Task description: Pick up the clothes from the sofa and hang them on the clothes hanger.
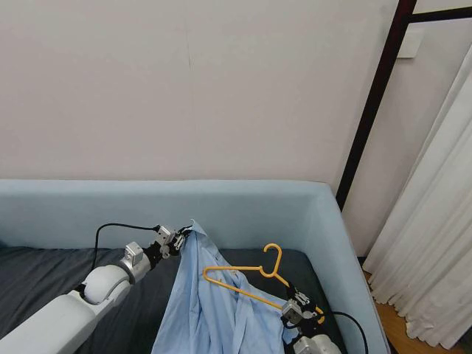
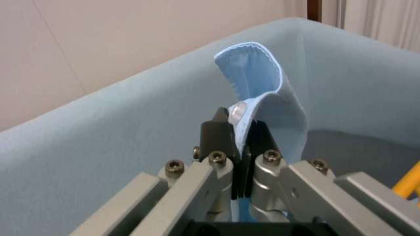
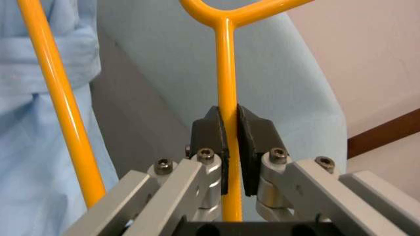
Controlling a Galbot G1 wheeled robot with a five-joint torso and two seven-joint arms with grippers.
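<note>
two claws clamped: left claw (image 2: pixel 241 133) on soft blue shirt (image 1: pixel 214 310), right claw (image 3: pixel 227 129) on thin orange hanger (image 3: pixel 226 73).

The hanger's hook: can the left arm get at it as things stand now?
Probably not. The left claw is shut on the shirt collar, and the shirt hangs between it and the hook. The right claw holds the hanger.

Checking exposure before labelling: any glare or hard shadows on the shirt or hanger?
Head view: soft, even light, no hard shadows on the shirt. Left wrist view: the left hand pinching the shirt looks dark against it. Right wrist view: only a mild sheen along the hanger in the right hand.
</note>
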